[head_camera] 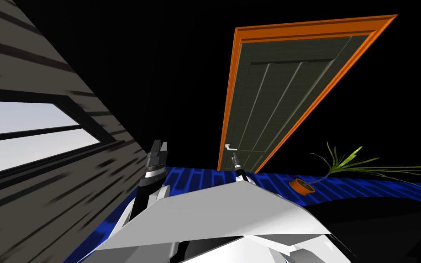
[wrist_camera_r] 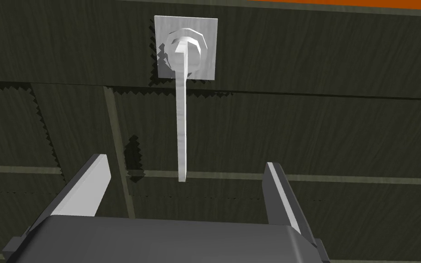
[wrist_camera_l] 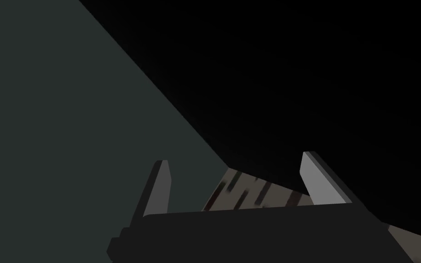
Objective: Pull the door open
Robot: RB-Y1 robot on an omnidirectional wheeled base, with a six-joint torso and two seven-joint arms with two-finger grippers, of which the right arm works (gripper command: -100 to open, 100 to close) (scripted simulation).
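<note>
A dark grey-green panelled door in an orange frame stands ahead. Its white lever handle sits near the door's left edge. In the right wrist view the handle's lever hangs from a white square plate on the door, its free end pointing into the gap between my fingers. My right gripper is open, a short way off the door and not touching the handle. In the head view it reaches just under the handle. My left gripper is raised to the left, open and empty.
A wall of grey boards with a window runs along my left. A small orange pot with a long-leaved plant sits on the blue floor right of the door. A black area surrounds the door.
</note>
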